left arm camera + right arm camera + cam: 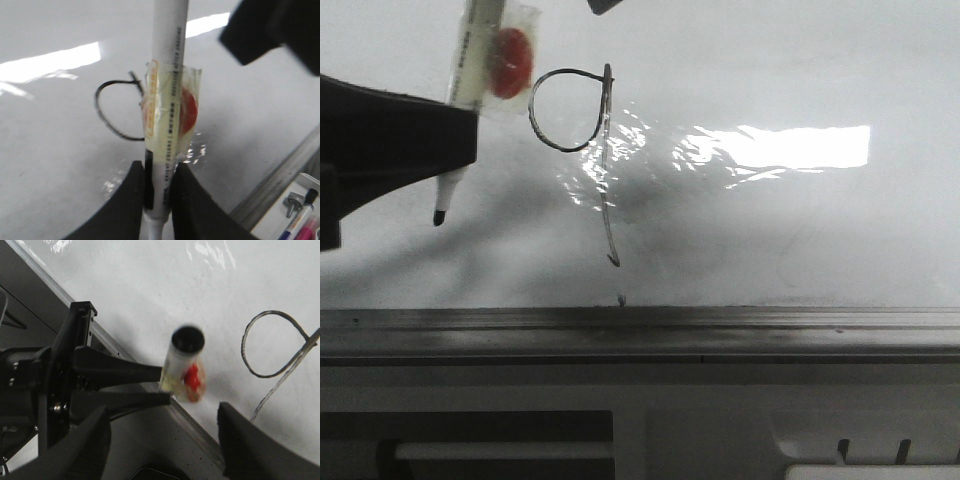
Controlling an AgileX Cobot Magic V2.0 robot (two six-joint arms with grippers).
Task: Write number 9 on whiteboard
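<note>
The whiteboard (800,240) fills the front view, with the number 9 (605,200) drawn on it in thin black line: an oval loop and a long tail ending in a small hook. My left gripper (463,122) is shut on a white marker (470,60) that has tape and a red spot on it. The marker's black tip (439,215) points down, left of the 9 and apart from its line. In the left wrist view the fingers (132,200) clamp the marker (167,100), with the 9's loop (102,117) behind. My right gripper (165,440) is open and empty.
A grey metal rail (720,330) runs along the board's lower edge, with a dark grey panel (470,440) below it. A bright glare patch (790,147) lies right of the 9. A tray with spare markers (300,212) stands beside the rail. The right gripper's tip (605,5) shows above the 9.
</note>
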